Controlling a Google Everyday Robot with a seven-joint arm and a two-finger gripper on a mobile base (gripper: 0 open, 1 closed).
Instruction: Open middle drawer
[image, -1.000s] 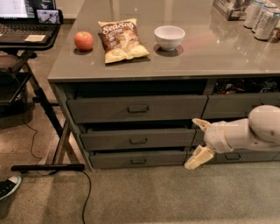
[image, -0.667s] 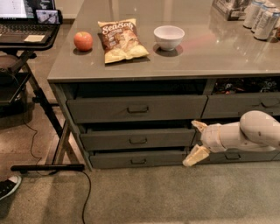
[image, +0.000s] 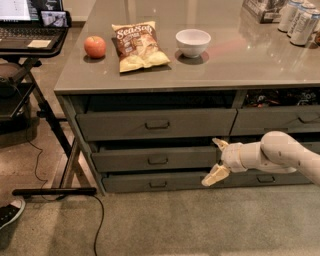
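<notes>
Under the grey tabletop, your wide dark grey middle drawer sits mid-stack, its inside hidden; the cream two-finger tool hangs released at its right end. The brown chip bag reads "Sea Salt".

Reaches in low from right with arm near level; points gripper left, fingers spread wide.
</notes>
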